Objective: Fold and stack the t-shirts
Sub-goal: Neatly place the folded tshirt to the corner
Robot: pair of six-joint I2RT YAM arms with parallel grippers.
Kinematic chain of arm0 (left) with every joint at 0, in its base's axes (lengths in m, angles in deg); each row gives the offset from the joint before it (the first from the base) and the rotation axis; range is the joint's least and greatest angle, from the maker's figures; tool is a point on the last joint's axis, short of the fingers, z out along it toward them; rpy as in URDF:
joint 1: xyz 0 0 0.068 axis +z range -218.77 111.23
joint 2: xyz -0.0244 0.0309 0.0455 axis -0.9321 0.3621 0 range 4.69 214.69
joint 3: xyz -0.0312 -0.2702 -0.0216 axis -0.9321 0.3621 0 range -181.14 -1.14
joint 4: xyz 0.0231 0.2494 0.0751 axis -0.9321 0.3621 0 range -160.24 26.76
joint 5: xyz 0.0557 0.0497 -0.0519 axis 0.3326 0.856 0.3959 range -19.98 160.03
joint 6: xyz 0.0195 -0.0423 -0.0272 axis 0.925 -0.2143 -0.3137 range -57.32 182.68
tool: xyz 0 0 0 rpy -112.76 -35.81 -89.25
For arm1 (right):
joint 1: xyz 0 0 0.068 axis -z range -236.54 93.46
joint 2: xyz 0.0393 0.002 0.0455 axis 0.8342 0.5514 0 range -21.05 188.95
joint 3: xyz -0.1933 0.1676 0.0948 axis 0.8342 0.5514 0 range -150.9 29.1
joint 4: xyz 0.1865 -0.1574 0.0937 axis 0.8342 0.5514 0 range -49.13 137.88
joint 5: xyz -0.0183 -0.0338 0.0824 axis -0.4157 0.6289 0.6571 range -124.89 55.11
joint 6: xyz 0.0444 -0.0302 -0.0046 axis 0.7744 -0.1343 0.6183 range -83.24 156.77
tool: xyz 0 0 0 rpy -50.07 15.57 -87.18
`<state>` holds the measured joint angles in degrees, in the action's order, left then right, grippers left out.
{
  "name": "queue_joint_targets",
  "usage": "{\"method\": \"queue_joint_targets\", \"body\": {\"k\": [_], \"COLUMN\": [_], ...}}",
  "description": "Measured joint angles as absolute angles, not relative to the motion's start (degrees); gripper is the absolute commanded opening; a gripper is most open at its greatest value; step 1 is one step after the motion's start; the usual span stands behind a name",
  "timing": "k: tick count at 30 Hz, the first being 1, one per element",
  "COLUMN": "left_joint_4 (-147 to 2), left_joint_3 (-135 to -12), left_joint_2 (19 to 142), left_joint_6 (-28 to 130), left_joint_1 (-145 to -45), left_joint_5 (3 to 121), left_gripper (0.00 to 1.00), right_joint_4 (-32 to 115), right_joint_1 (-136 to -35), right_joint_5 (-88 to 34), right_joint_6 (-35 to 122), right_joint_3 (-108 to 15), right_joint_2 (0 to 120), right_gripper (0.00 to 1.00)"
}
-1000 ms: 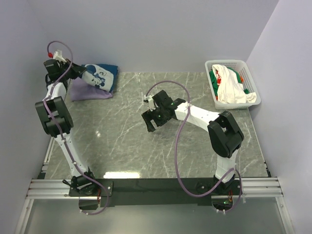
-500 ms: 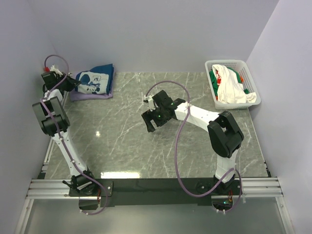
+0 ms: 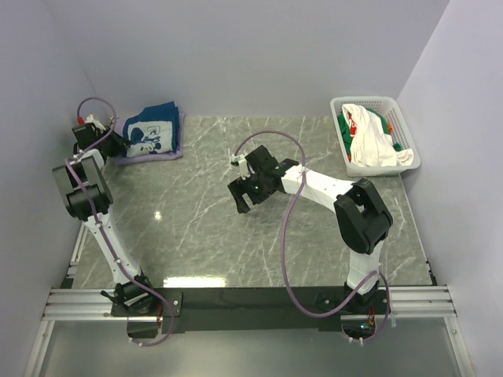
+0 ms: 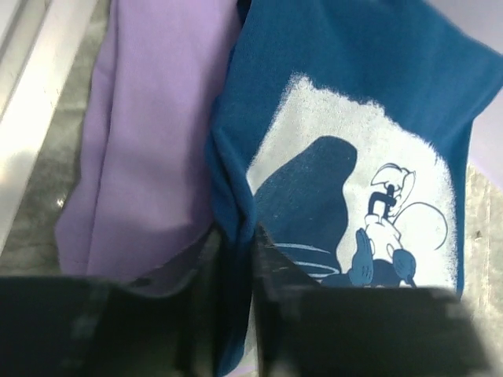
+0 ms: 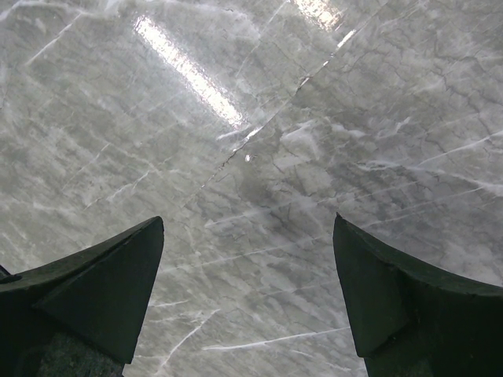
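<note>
A folded navy-blue t-shirt (image 3: 155, 132) with a white cartoon print lies on top of a folded pale lavender t-shirt (image 3: 149, 155) at the table's far left corner. My left gripper (image 3: 116, 144) sits at the stack's left edge. In the left wrist view the navy-blue t-shirt (image 4: 354, 118) has its folded edge pinched in the narrow gap of my left gripper (image 4: 234, 232), with the lavender t-shirt (image 4: 149, 157) beside it. My right gripper (image 3: 243, 196) hovers wide open over bare marble at mid-table, and nothing is between its fingers (image 5: 118, 283).
A white lattice basket (image 3: 376, 102) stands at the back right with a white t-shirt (image 3: 376, 143) and a green one (image 3: 344, 126) heaped inside. Walls close in the table on the left, back and right. A metal rail (image 4: 31, 118) runs along the left edge.
My left arm has drawn back to the left and lowered the navy-blue t-shirt, which now lies flatter on the lavender one. The right arm has not moved.
</note>
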<state>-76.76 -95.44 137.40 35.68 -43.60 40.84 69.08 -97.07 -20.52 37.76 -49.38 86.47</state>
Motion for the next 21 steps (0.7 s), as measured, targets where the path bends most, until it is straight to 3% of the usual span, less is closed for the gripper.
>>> {"method": "queue_joint_targets", "body": {"k": [1,8,16,21], "left_joint_4": [-76.3,-72.2,-67.4,-67.7], "left_joint_3": [-95.9,-101.7,-124.2,-126.8], "left_joint_2": [137.4,137.4,142.9,145.9], "left_joint_6": [36.1,40.0,41.1,40.8], "left_joint_1": [-43.6,-43.8,-44.3,-45.3], "left_joint_5": [41.0,41.5,40.4,40.3], "left_gripper": [0.35,0.59,0.69,0.71], "right_joint_4": [69.1,69.1,69.1,69.2], "right_joint_1": [-97.1,-97.1,-97.2,-97.3], "right_joint_5": [-20.4,-20.4,-20.3,-20.3], "right_joint_6": [37.8,37.8,37.8,37.8], "right_joint_3": [-49.4,-49.4,-49.7,-49.8], "right_joint_2": [86.5,86.5,86.8,87.3], "right_gripper": [0.94,0.94,0.94,0.94]}}
